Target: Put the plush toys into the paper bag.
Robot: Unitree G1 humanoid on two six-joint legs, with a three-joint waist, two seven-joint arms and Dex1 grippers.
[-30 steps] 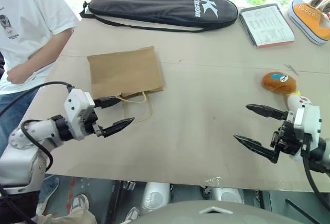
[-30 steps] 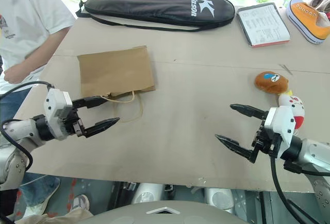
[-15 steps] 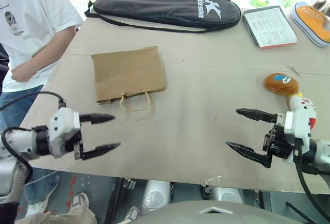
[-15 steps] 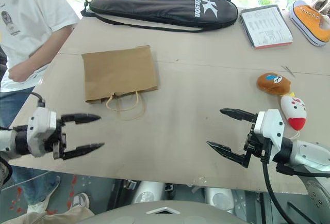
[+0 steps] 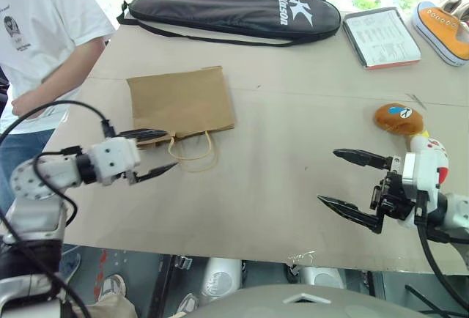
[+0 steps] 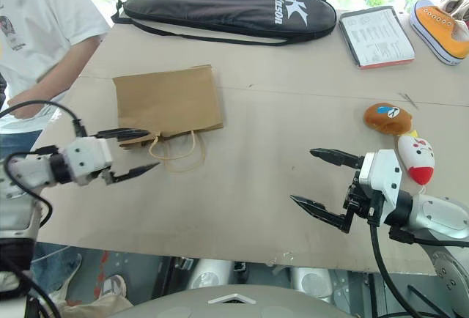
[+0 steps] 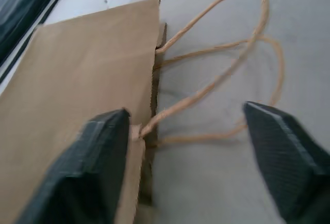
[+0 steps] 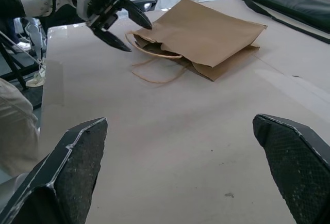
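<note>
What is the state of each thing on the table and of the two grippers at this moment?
paper bag: lying flat, handles toward robot
brown plush toy: on table, outside bag
white plush toy: on table, outside bag
left gripper: fingers apart at bag's mouth
right gripper: open, holding nothing
racket case: closed

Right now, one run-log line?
left claw: open at paper bag mouth | right claw: open, empty | plush toys: on table, unbagged

Large table (image 5: 293,127), pale tan top, seam line across. Windows along far edge, bright daylight, green foliage outside. Below near edge: grey floor (image 5: 139,281) with red markings. Person in white T-shirt (image 5: 44,17) and jeans stands at table's left side.
</note>
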